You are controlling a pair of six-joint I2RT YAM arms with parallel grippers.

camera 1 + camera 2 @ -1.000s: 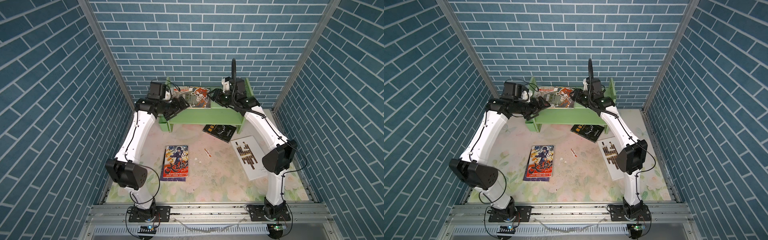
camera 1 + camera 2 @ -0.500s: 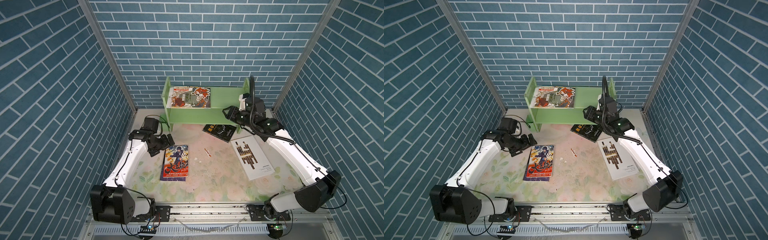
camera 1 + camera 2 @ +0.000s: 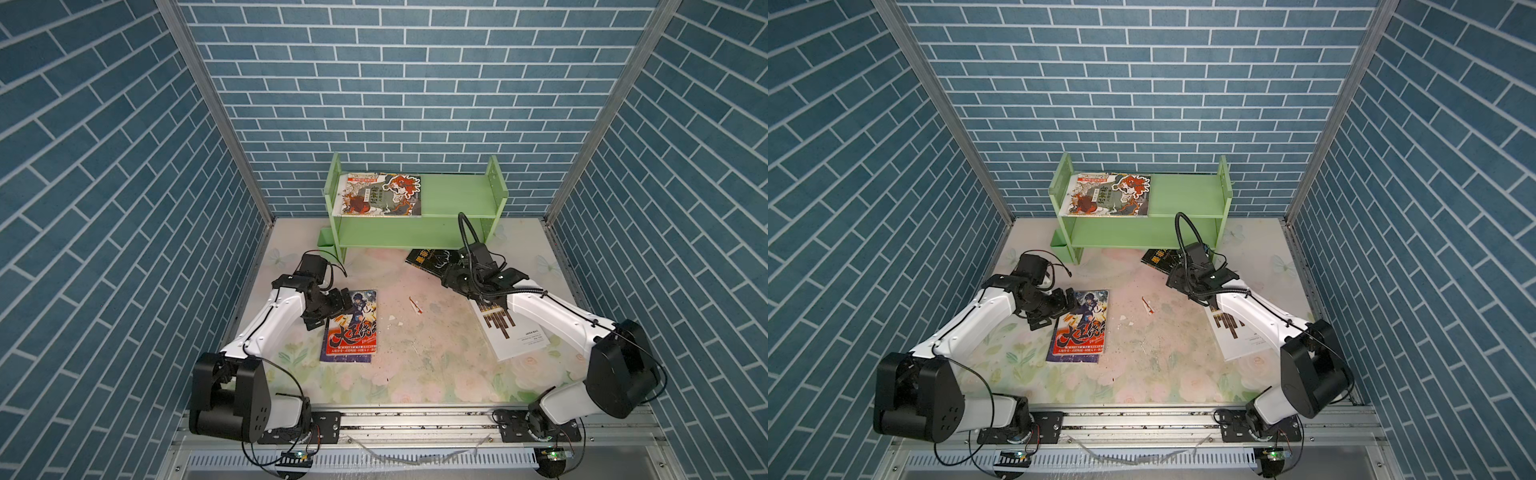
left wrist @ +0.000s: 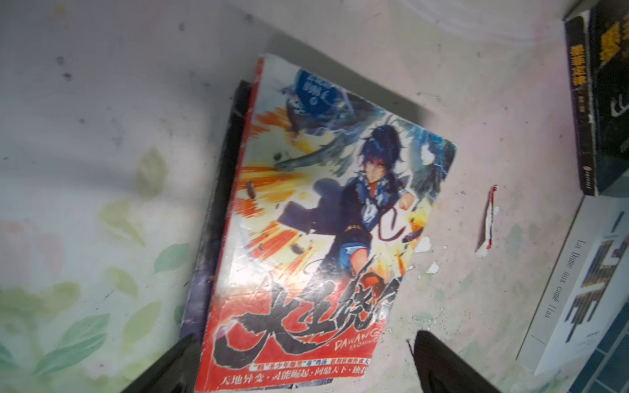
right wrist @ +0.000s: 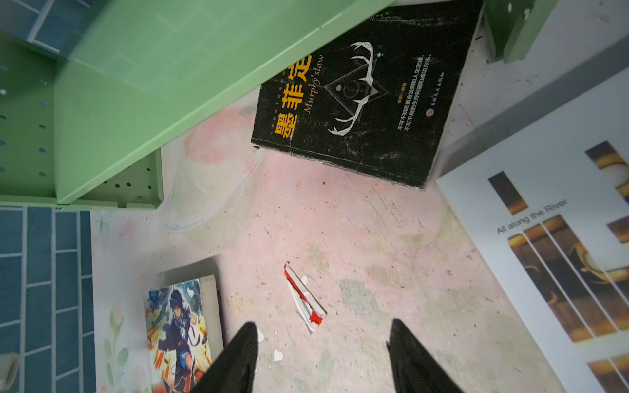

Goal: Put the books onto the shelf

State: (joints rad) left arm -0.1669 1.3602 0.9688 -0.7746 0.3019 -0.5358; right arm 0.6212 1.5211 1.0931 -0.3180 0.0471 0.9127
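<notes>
one colourful illustrated paperback [image 3: 382, 195] flat on the top tier of the light-green wooden shelf [image 3: 457, 199]; blue-and-red paperback [image 3: 351, 328], purple book under it, black antlered paperback [image 5: 360, 98], white barred book [image 3: 515, 338] on the floral table [image 3: 415, 374]; left pincer [image 4: 303, 367] released, spread over the blue-and-red one; right pincer [image 5: 321, 357] released, empty

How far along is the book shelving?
Done: one red-and-white illustrated paperback lies flat on the light-green wooden shelf, top tier. In hand: nothing; the left gripper, open, is over the blue-and-red paperback, the right gripper, open, near the black paperback with gold characters. Left: those two, the purple book under the blue-and-red one, plus the white book with dark bars.
</notes>
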